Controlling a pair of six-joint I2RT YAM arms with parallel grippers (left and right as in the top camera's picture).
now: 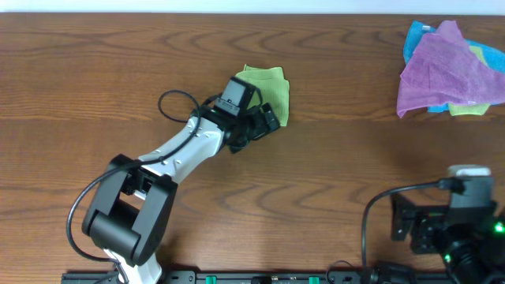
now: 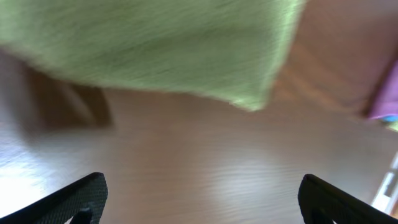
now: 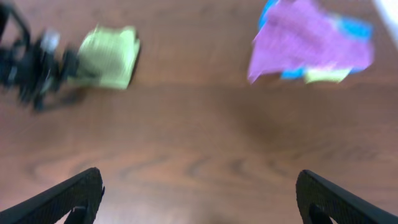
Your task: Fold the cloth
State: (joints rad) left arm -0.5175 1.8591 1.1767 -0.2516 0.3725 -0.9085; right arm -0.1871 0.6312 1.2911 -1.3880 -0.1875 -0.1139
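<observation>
The lime-green cloth [image 1: 268, 88] lies folded into a small rectangle on the wooden table, in the centre at the back. It also shows in the left wrist view [image 2: 155, 50] and in the right wrist view [image 3: 111, 56]. My left gripper [image 1: 264, 126] is open and empty, just at the cloth's near edge; its fingers [image 2: 202, 199] are spread wide over bare wood. My right gripper [image 3: 199, 199] is open and empty, high over the front right of the table [image 1: 461, 229], far from the cloth.
A pile of cloths, purple [image 1: 446, 67] on top of blue and lime ones, lies at the back right corner; it shows in the right wrist view [image 3: 308, 40]. The left arm's cable [image 1: 175, 104] loops on the table beside the arm.
</observation>
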